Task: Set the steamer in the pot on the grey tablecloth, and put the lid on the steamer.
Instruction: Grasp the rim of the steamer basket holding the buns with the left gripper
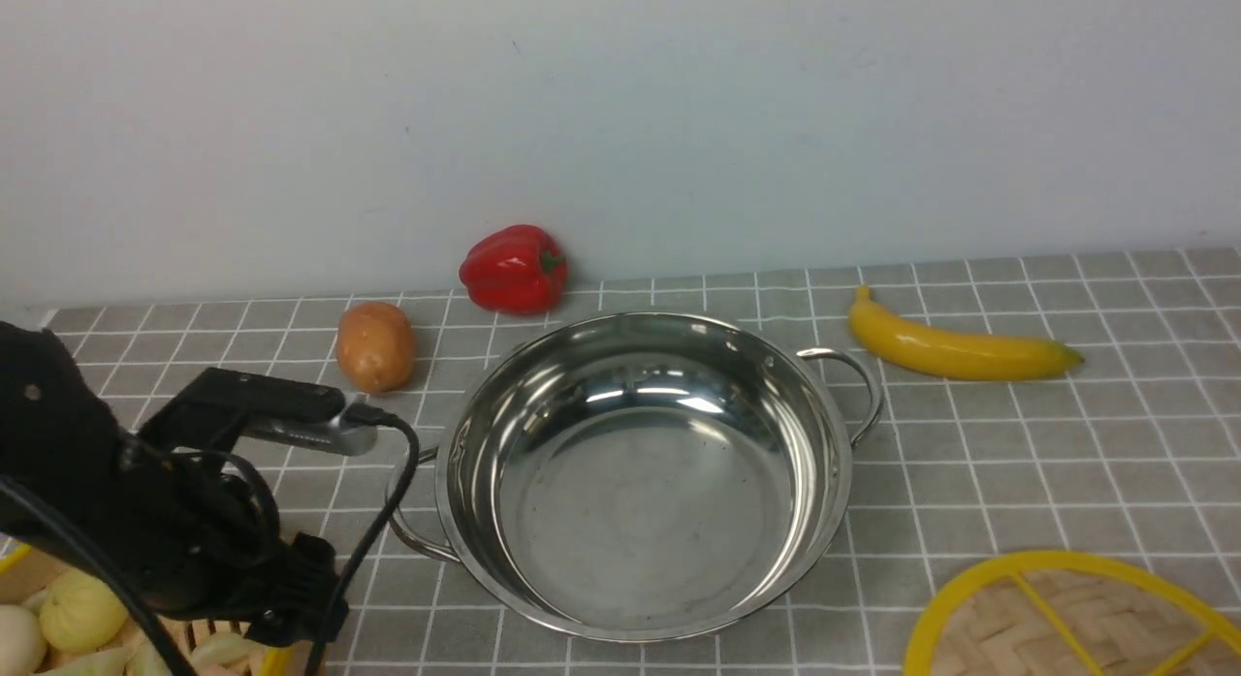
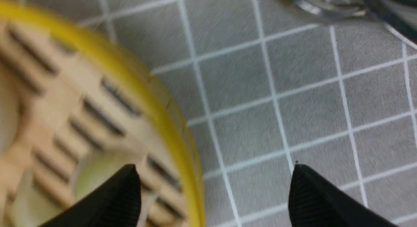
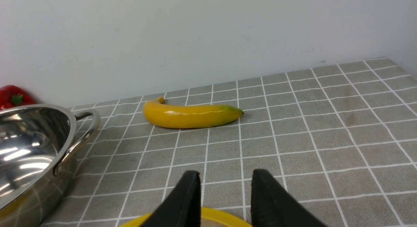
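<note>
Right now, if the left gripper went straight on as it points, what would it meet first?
Probably the steamer, at its yellow rim: the open left gripper straddles it, one finger above the slatted floor, the other above the cloth. The picture is blurred, so depth is uncertain.

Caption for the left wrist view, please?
Open left gripper astride the rim of the steamer, one finger over its slats, one over the grey tablecloth.
</note>
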Tool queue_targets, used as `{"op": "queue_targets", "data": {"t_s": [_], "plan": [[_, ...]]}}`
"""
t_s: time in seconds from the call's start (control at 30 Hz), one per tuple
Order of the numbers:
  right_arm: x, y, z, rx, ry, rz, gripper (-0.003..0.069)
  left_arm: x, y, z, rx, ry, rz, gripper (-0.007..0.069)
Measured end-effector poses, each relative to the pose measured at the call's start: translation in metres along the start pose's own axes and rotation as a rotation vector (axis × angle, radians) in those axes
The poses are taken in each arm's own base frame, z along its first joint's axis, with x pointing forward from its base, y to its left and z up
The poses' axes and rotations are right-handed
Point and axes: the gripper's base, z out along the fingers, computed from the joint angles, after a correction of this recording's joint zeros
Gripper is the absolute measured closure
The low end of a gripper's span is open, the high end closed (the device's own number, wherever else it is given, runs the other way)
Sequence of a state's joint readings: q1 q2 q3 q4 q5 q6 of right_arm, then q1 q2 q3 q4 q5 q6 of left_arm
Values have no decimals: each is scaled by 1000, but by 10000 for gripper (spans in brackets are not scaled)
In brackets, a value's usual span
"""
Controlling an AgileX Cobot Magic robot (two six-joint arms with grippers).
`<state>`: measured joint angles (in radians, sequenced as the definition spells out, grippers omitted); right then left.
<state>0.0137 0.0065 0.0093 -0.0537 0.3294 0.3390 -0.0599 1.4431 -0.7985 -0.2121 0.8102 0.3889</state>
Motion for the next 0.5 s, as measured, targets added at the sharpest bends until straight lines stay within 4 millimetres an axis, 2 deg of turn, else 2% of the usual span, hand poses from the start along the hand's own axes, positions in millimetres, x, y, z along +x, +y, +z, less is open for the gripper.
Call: {"op": "queue_targets", "data": {"t_s": [0.2,0.5], "plan": [[0,0,0,0,0,0,419,-3,5,26,-31,82,-34,67],[0,0,0,0,0,0,419,-2,9,29,-73,104,-75,67]]}}
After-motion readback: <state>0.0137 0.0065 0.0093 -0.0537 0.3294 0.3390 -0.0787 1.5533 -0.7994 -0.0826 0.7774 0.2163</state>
